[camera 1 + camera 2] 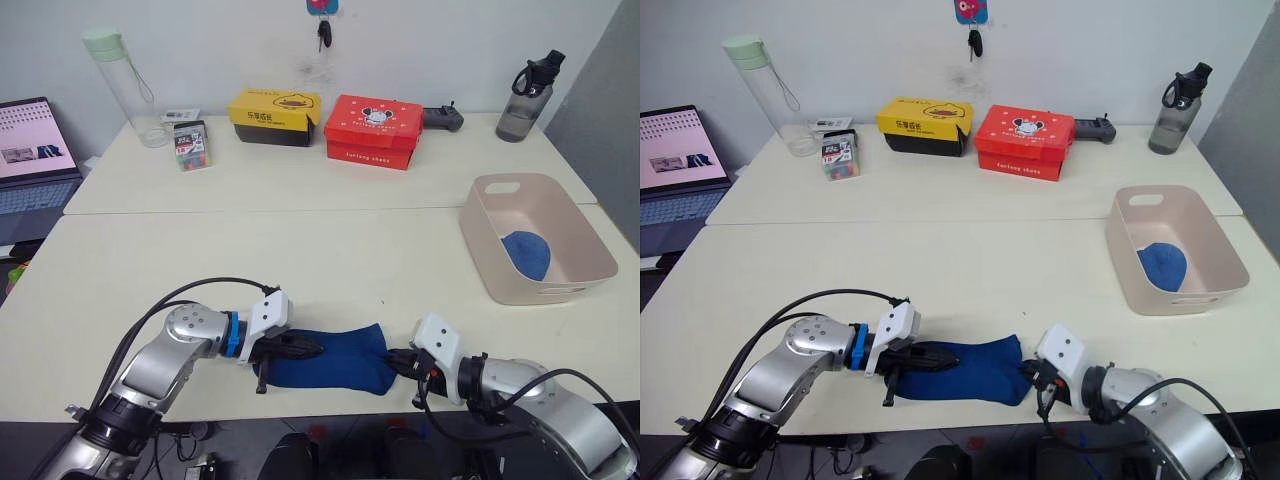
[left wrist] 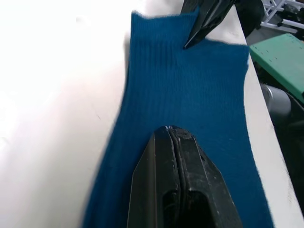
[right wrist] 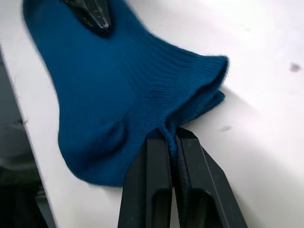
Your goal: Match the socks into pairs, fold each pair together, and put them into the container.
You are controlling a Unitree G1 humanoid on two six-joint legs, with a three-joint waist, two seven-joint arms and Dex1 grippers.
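Left eye view: blue socks (image 1: 335, 360) lie flat at table (image 1: 300, 250) near edge, w/ left gripper (image 1: 312, 348) pressed together on top of one end & right gripper (image 3: 172, 137) pinching cuff edge. Tub (image 1: 560, 290) sits well apart on the right, w/ another folded blue pair (image 1: 527, 253) inside.

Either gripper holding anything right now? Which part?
Right gripper is shut on the blue sock, pinching its open cuff end. Left gripper is shut and rests on the sock's other end; whether it grips fabric cannot be told.
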